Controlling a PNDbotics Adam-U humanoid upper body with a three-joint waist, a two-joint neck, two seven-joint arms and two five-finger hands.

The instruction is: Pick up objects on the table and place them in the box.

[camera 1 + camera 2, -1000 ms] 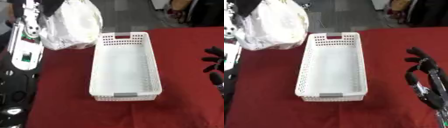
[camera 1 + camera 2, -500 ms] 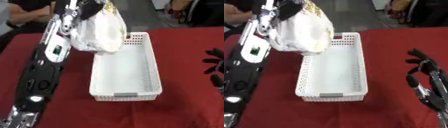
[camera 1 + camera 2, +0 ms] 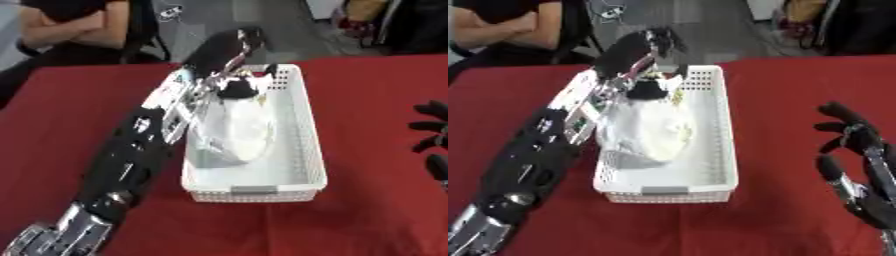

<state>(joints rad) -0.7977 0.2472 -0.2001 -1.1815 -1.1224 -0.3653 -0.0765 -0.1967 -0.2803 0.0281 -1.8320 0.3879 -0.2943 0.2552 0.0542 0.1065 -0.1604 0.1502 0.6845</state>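
Nearly done: the left hand (image 3: 229,86) is letting go of the bag (image 3: 234,131), which rests below it inside the box (image 3: 306,145).

Left hand lets go of a white bag inside the white box

On the red table (image 3: 780,100) a long white perforated box (image 3: 712,150) lies with its short ends near and far. The left arm reaches in from the near left, and the left hand (image 3: 636,52) sits over the box's far end, opening to let go of a white plastic bag (image 3: 645,127). The bag rests in the box's left half, its bulk against the left wall and covering much of the floor there; the near end of the box floor is bare. The right hand (image 3: 852,145) shows at the right edge, well apart from the box, fingers up and relaxed, holding nothing.
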